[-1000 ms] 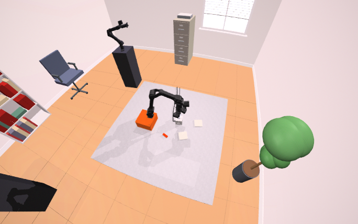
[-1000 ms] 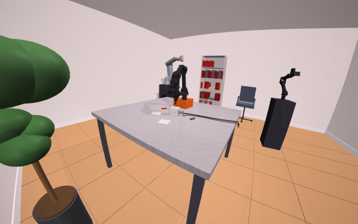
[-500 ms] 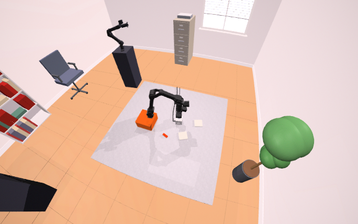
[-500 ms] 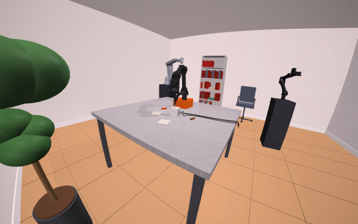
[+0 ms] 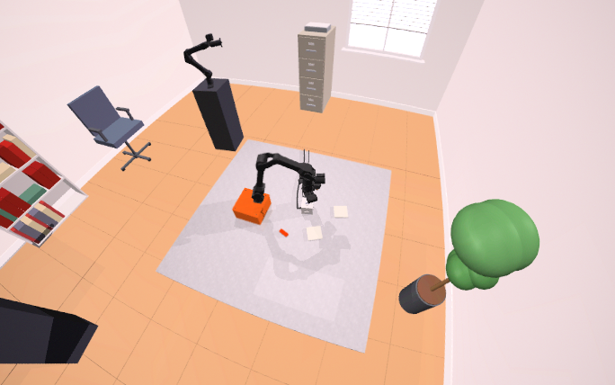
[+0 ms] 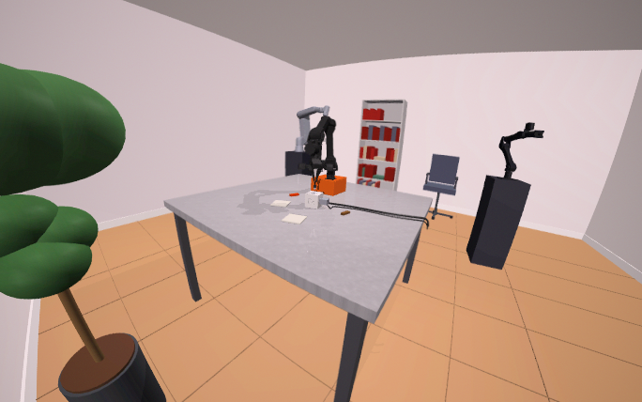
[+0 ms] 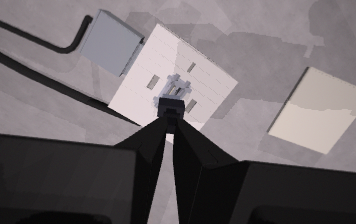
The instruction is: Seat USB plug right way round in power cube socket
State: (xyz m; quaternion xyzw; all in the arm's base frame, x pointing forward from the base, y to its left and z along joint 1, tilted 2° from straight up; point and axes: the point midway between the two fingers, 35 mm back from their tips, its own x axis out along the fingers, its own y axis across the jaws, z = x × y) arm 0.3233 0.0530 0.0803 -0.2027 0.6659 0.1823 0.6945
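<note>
The white power cube stands on the grey table, with several slot sockets on its top face. My gripper points straight down over the cube and is shut on the USB plug. The plug's dark body sits between the fingertips. Its grey metal end points down at the middle of the cube's top. I cannot tell whether the metal end is in the socket or just above it.
A grey adapter block with a black cable sits against the cube; the cable runs to the table's edge. Two cream pads, a small red piece and a brown piece lie nearby. The arm's orange base is at the left.
</note>
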